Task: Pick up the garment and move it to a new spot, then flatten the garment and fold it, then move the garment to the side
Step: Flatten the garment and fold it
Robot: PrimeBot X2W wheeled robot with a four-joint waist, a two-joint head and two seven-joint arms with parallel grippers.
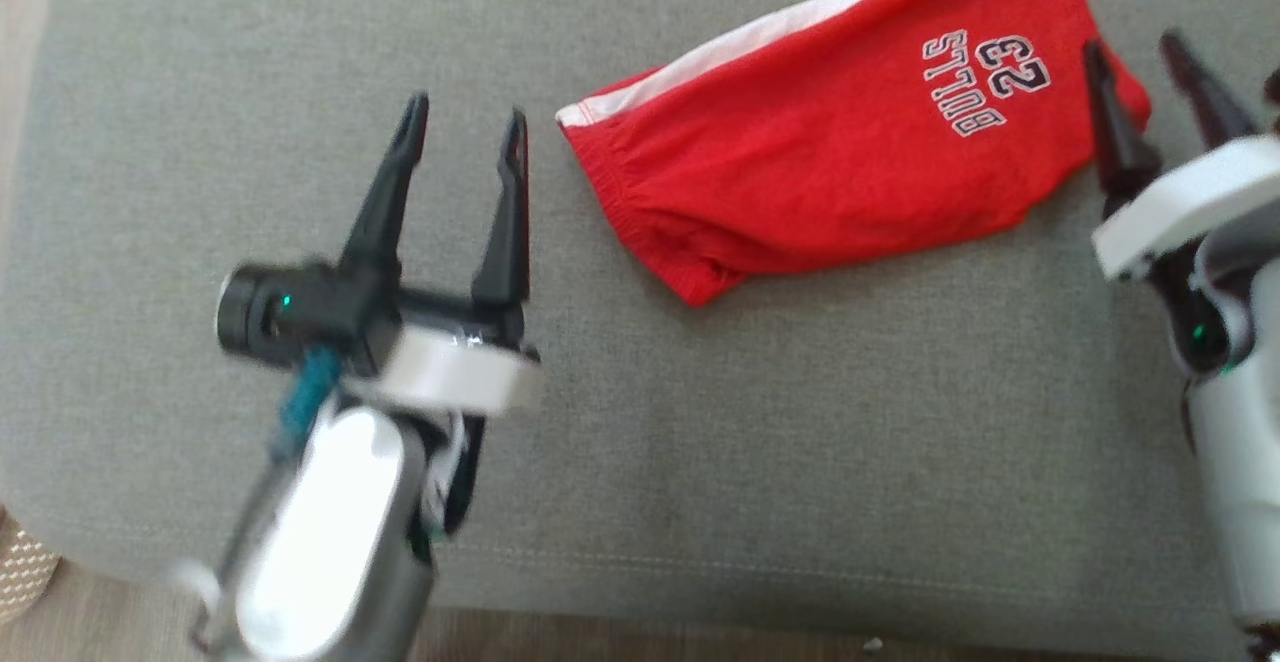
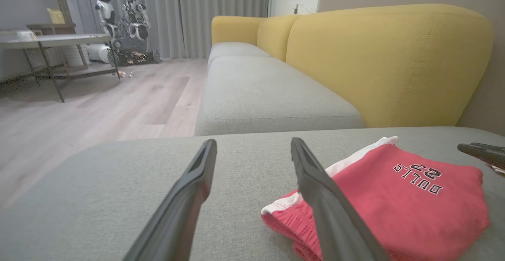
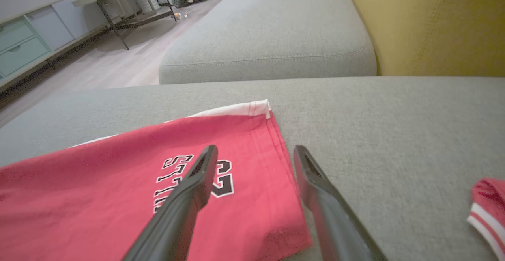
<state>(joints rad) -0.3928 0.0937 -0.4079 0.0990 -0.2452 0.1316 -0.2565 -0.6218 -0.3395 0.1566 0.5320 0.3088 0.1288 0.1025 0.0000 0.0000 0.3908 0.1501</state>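
Red shorts (image 1: 840, 132) are lying flat on the grey cushion (image 1: 700, 462), apparently folded in 2, with the white stripe (image 1: 800, 17) running along the far edge and the "BULLS 23" print facing up. The elastic waistband (image 1: 630, 192) is pointing toward the left gripper (image 1: 467, 112). That gripper is hovering just beside the waistband, apart from the cloth, with its fingers spread wide and holding nothing. The right gripper (image 1: 1133, 44) is hanging over the opposite end, likewise spread wide and empty. In the right wrist view, 1 finger (image 3: 195, 182) is showing over the print and the other is lying past the hem (image 3: 282, 146), over bare cushion. The 2 grippers are thus bracketing the shorts end to end, a placing that suits a garment handled by both ends at once. Judging by the flat, doubled lie, the fold is looking done or nearly so, and the shift to the side is probably what is remaining. A 2nd red piece (image 3: 487, 207) with white stripes is lying well apart to the right, so any sideways slide should be keeping clear of it.
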